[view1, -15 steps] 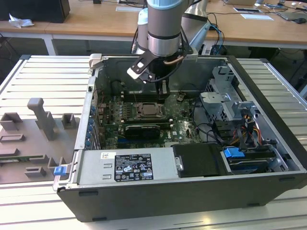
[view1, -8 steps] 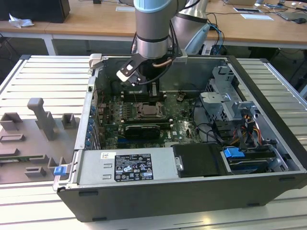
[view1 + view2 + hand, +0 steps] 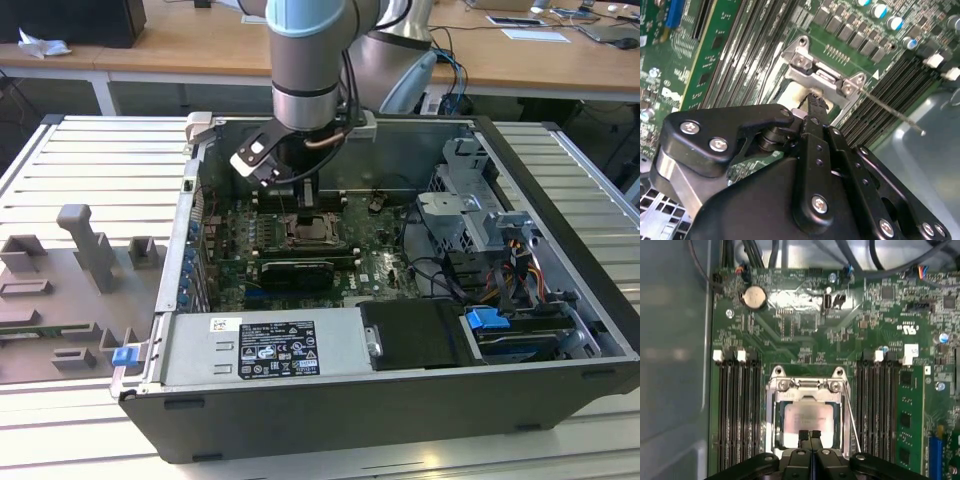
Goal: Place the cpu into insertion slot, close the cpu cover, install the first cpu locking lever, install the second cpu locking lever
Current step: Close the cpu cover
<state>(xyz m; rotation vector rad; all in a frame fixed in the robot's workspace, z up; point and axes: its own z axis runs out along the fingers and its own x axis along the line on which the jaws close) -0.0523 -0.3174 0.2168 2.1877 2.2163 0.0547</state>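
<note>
The cpu, a beige-silver square, lies seated in the insertion slot on the green motherboard. The silver cpu cover appears to lie flat around it, its cut-out showing the chip's top. My gripper is shut, fingertips pressed together and nothing visible between them. It hangs right at the socket's edge over the cpu, also seen as the gripper by the hinge end and the gripper inside the case. A thin locking lever runs along one side of the socket; in the second wrist view the lever sticks out free.
Black memory slots flank the socket on both sides. A coin battery sits further along the board. In the exterior view the open case holds a power supply, a drive cage and cables. A grey fixture lies outside.
</note>
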